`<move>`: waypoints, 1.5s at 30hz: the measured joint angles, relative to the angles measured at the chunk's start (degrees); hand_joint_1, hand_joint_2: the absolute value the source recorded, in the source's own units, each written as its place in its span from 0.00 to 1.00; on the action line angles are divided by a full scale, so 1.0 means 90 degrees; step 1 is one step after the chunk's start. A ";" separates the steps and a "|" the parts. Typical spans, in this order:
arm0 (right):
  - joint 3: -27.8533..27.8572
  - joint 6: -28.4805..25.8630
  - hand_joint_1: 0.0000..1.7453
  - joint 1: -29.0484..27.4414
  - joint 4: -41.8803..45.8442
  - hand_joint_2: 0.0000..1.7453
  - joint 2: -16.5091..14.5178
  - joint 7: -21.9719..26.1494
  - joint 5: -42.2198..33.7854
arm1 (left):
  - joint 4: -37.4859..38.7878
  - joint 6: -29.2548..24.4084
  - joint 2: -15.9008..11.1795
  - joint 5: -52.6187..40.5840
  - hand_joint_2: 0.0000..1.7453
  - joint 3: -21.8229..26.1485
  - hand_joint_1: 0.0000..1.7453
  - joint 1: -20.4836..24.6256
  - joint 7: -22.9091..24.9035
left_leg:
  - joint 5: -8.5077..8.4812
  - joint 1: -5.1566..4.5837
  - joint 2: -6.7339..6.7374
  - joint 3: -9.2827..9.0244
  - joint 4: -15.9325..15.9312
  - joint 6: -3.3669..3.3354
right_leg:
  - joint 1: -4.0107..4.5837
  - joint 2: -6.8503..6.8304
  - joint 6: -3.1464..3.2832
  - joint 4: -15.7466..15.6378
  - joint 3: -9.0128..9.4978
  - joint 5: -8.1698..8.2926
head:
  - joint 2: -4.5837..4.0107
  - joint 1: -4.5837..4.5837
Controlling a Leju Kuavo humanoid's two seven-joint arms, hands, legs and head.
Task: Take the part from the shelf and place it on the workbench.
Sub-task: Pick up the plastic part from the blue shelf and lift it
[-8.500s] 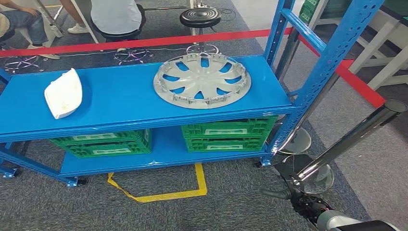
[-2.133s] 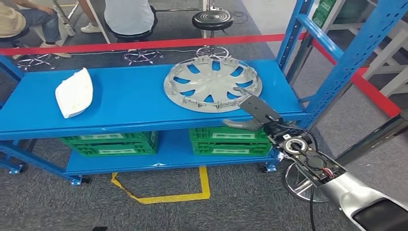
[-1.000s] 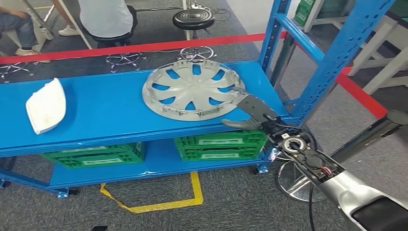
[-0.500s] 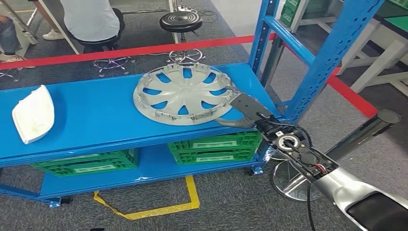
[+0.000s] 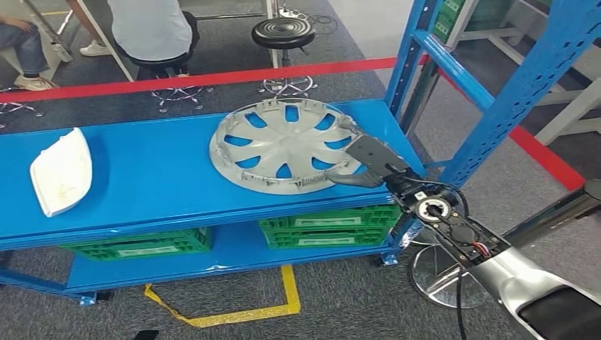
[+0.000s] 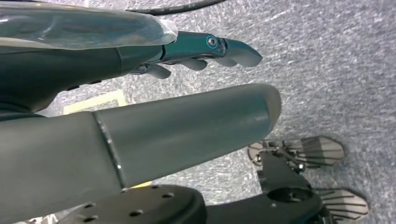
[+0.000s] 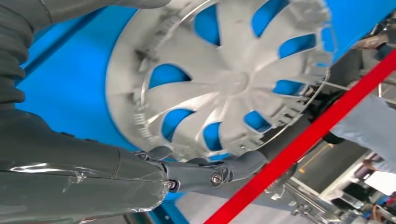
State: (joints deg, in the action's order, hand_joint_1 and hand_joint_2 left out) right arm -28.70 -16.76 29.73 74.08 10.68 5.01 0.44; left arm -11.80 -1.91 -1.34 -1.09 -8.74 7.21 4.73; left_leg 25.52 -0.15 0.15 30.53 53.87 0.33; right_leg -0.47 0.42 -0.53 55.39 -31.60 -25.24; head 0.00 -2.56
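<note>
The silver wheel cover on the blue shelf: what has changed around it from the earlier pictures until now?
The right hand, far below beside the shelf at first, has risen to the silver wheel cover and now is open at its near-right rim, thumb below and fingers over the edge. The cover still lies on the blue shelf. The white curved plastic part stayed in place.
</note>
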 joint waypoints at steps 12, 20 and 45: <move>-0.0248 0.0273 0.00 0.0496 -0.0290 1.00 -0.0122 -0.0098 0.0084 | 0.0000 -0.0095 0.0011 0.0014 0.00 -0.0043 0.00 0.0021 0.0041 | -0.0339 0.0044 -0.0012 0.0630 0.0375 0.0096 | -0.0039 0.0024 0.0077 -0.0069 0.0235 -0.0166 | 0.0000 0.0238; -0.0408 0.0241 0.00 0.0581 -0.0479 1.00 -0.0152 -0.0131 0.0153 | 0.0000 -0.0117 0.0029 0.0015 0.00 -0.0052 0.00 0.0021 0.0027 | -0.0385 0.0009 -0.0044 0.0462 0.0019 0.0042 | -0.0015 0.0010 0.0085 -0.0126 0.0307 -0.0250 | 0.0001 0.0144; -0.1274 0.1233 0.00 0.0828 -0.1171 1.00 -0.0246 -0.2086 0.3408 | 0.0000 -0.0112 0.0035 0.0108 0.00 -0.0182 0.00 0.0040 0.0078 | -0.0369 0.0017 -0.0046 0.0441 0.0005 0.0011 | 0.0011 0.0003 0.0003 -0.0171 0.0346 -0.0245 | 0.0000 0.0143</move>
State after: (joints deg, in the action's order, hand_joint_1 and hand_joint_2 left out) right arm -40.17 -5.67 37.18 63.55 8.47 -13.76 31.12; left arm -11.80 -2.91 -1.03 -0.12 -10.38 7.57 5.43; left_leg 22.19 0.00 -0.27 34.50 53.92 0.43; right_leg -0.36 0.45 -0.51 53.85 -28.48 -27.45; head 0.00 -1.27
